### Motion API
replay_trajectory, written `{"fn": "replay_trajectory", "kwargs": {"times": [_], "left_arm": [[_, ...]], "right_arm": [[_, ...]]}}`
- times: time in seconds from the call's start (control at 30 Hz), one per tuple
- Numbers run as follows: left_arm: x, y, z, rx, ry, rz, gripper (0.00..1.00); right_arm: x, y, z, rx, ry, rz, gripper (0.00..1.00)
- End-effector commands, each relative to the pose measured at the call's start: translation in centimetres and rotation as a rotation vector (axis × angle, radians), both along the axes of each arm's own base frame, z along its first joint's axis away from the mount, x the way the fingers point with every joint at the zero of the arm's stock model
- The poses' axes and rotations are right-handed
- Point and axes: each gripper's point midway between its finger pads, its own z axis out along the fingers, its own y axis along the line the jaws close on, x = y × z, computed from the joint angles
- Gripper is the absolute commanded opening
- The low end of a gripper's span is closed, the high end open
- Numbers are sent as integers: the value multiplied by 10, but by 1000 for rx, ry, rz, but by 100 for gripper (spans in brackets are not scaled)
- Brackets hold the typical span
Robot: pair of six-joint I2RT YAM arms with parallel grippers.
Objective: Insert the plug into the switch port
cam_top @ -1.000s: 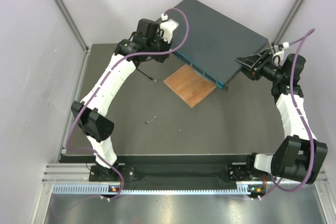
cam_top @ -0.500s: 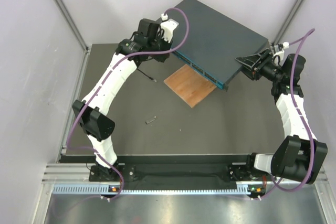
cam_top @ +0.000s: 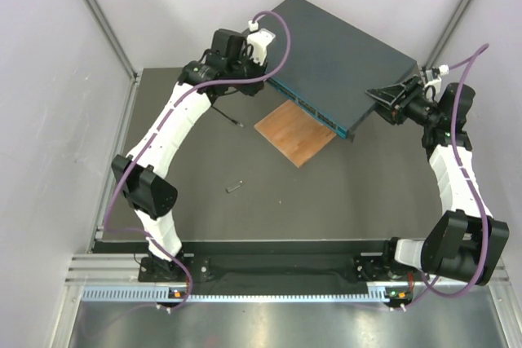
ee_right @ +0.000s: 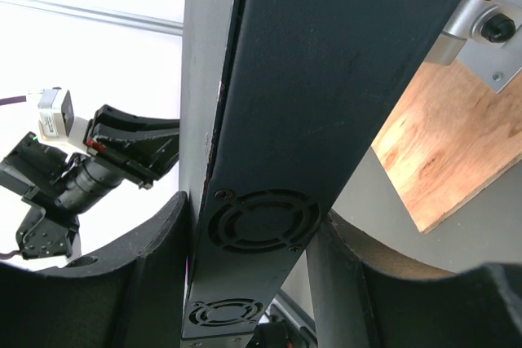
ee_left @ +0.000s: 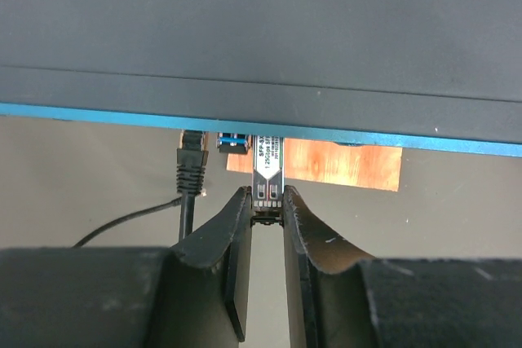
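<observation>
The left fingers (ee_left: pixel 236 226) are clamping a labelled silver module (ee_left: pixel 267 165) whose tip is reaching the teal front face (cam_top: pixel 308 106) of the network switch (cam_top: pixel 342 55). The plug (ee_left: pixel 192 148), tipping a thin black cable (ee_left: pixel 130 222), is pointing at that same face just beside the module; whether it is seated cannot be told. The right fingers (ee_right: pixel 159 258) are gripping the switch's vented end, off to the right of the wooden board (cam_top: pixel 295 132) in the top view.

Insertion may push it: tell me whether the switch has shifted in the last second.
No. The switch overlaps the wooden board exactly as before in the top view.
</observation>
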Motion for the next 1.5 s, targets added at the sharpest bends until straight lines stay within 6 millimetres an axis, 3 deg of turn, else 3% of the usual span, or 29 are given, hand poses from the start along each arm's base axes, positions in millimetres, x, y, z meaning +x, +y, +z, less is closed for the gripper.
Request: {"fn": "replay_trajectory", "kwargs": {"times": [0.0, 0.2, 0.23, 0.37, 0.43, 0.53, 0.57, 0.67, 0.77, 1.0, 1.13, 1.47], "left_arm": [[12, -19, 57, -142, -203, -65, 25], [-11, 10, 44, -95, -137, -51, 52], [-15, 13, 42, -89, -128, -52, 60], [-30, 34, 47, -87, -109, -35, 66], [-39, 43, 51, -97, -105, -30, 63], [-43, 57, 50, -103, -97, -4, 46], [-44, 57, 49, -106, -92, -9, 32], [-46, 51, 42, -137, -68, -26, 12], [-43, 42, 38, -172, -51, -42, 0], [-19, 27, 29, -205, -36, -32, 0], [-17, 13, 29, -211, -40, -47, 0], [4, 5, 30, -213, -68, -19, 0]], "right_arm": [[13, 0, 10, -194, -212, 25, 0], [14, -3, 13, -198, -218, 17, 0], [14, -3, 13, -199, -217, 18, 0], [14, -4, 13, -202, -215, 16, 0], [14, -4, 12, -204, -214, 16, 0], [15, -4, 11, -208, -212, 14, 0], [16, -5, 11, -208, -211, 11, 0], [17, -5, 9, -208, -206, 9, 0], [17, -5, 8, -207, -204, 10, 0], [17, -5, 8, -209, -199, 8, 0], [18, -5, 6, -212, -196, 11, 0], [19, -5, 3, -212, -189, 14, 0]]}}
